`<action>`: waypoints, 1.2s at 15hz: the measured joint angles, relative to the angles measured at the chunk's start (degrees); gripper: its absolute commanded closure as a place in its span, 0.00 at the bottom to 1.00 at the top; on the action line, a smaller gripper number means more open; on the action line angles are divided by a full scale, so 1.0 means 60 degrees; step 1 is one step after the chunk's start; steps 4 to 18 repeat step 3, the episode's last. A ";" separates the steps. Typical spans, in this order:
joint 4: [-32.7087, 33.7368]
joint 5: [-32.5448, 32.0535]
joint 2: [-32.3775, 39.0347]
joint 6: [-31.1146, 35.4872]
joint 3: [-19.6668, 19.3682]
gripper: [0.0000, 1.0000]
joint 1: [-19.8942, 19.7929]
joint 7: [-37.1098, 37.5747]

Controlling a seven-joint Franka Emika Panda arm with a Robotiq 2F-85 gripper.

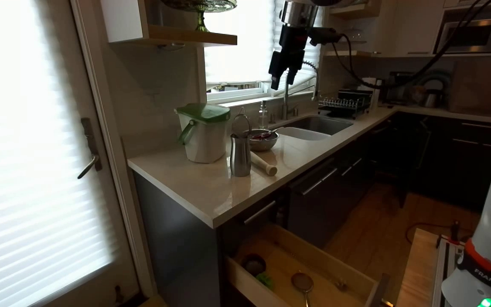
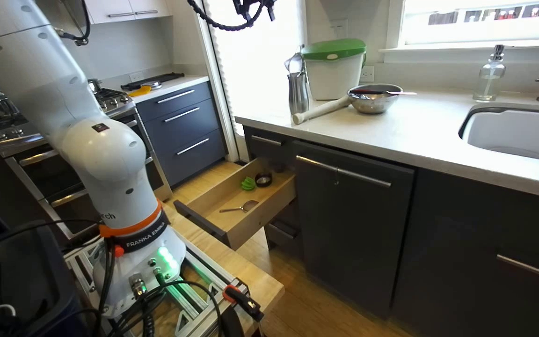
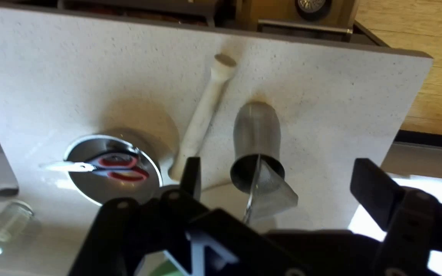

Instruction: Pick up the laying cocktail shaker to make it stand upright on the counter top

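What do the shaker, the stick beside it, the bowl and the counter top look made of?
Cocktail shaker: metal, likely stainless steel, brushed or satin; grey sheen streaks down its side.
Stick: probably wood, matte; pale tan, no glints.
Bowl: metal, likely stainless, polished; bright highlights on its wall.
Counter top: stone or stone-look composite, can't tell which; polished, with fine dark specks and reflections.

In an exterior view I read the brand FRANKA EMIKA in white capitals on the black band [image 2: 146,238] around my arm's base [image 2: 125,272]. Just above the orange ring [image 2: 136,225] there, I pick out 3 letters, rch, on the white shell [image 2: 115,199]. In an exterior view, the band's lettering [image 1: 486,276] gives me FRANK; its end I can't make out.
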 measured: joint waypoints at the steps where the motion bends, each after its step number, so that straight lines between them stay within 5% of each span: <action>1: -0.0506 -0.0132 -0.0369 -0.0148 -0.0046 0.00 -0.0028 0.0369; 3: -0.1564 -0.0301 -0.1137 -0.0420 -0.0176 0.00 -0.0155 0.1040; 18: -0.1564 -0.0301 -0.1137 -0.0420 -0.0176 0.00 -0.0155 0.1040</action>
